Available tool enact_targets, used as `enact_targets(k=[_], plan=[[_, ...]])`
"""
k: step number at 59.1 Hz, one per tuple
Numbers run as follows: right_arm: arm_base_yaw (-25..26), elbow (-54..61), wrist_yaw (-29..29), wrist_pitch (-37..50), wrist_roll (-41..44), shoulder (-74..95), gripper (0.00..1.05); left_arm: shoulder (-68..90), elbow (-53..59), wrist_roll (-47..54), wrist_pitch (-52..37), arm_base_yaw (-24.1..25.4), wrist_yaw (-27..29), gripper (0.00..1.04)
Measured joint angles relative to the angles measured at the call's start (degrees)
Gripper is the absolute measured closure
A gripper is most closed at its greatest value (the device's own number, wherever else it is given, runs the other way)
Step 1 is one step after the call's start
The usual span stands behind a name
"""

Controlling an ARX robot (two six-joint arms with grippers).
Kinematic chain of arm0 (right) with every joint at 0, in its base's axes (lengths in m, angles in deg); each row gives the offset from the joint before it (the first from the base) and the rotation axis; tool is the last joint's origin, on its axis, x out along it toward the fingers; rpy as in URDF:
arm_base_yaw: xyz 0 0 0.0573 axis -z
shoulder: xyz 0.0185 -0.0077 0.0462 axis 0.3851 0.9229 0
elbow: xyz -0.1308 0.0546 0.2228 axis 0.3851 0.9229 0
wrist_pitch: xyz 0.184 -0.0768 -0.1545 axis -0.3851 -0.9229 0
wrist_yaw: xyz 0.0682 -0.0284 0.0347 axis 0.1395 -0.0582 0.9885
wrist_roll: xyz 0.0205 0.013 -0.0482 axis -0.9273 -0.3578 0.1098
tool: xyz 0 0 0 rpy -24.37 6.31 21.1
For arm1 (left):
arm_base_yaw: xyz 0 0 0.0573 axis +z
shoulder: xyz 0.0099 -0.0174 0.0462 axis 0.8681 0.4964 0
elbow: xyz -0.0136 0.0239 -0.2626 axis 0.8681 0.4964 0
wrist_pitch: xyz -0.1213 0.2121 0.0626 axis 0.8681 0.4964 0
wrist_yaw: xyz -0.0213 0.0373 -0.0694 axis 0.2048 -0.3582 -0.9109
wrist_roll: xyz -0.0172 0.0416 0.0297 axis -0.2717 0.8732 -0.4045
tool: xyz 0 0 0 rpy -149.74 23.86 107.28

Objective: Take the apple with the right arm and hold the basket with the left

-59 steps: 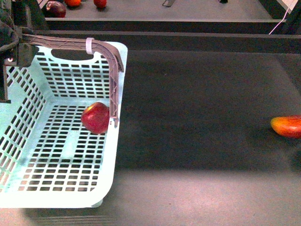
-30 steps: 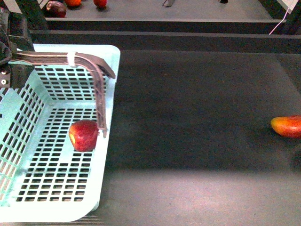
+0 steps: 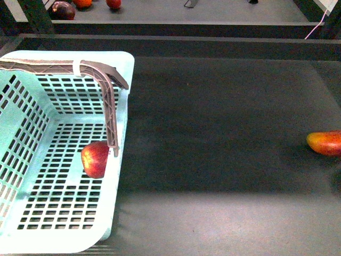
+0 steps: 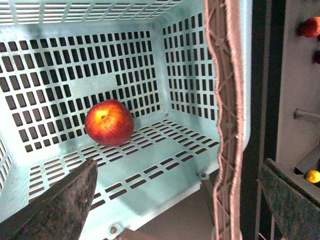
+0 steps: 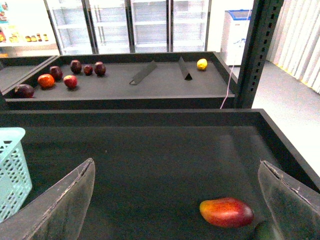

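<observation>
The red apple (image 3: 95, 159) (image 4: 108, 122) lies on the slotted floor inside the mint-green basket (image 3: 123, 160) (image 4: 190, 60), close to its right wall. The basket's grey-brown handle (image 3: 109, 101) (image 4: 225, 100) stands raised over that wall. My left gripper (image 4: 175, 205) is open just above the basket; the handle and the wall's rim run between its wide-spread fingers (image 4: 55, 205), and neither finger touches them. My right gripper (image 5: 175, 200) is open and empty over the dark table, far from the apple. Neither gripper shows in the front view.
An elongated red-orange-yellow fruit (image 3: 326, 142) (image 5: 226, 212) lies at the table's right edge, under my right gripper. A back shelf (image 5: 150, 92) holds several red and dark fruits (image 5: 70, 80) and a yellow one (image 5: 201, 64). The basket corner (image 5: 11, 170) shows in the right wrist view.
The basket has shifted left and the apple has rolled toward the front inside it. The left arm, seen at the handle's far-left end earlier, has gone out of the front view.
</observation>
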Motion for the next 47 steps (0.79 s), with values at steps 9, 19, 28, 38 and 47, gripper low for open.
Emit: enact_targets(k=[9,19,28,38,47], plan=[[0.0,0.0,0.0,0.0,0.0,0.0,0.09,-6.1,-0.3,-0.6,3.7,-2.7,1.8,0.07],[0.0,0.0,0.0,0.0,0.0,0.0,0.09,-6.1,-0.2,0.4,3.2,-2.8,1.7,0.07],[0.0,0.0,0.0,0.0,0.0,0.0,0.09,-10.4,18.3,41.0,-40.3,0.2,-3.8,0.33],[0.0,0.0,0.0,0.0,0.0,0.0,0.09,-18.4,27.2,82.0,-59.1,5.0,-7.6,0.65],[0.0,0.0,0.0,0.0,0.0,0.0,0.09,-23.1,31.8,91.1,-57.6,8.0,-10.7,0.92]])
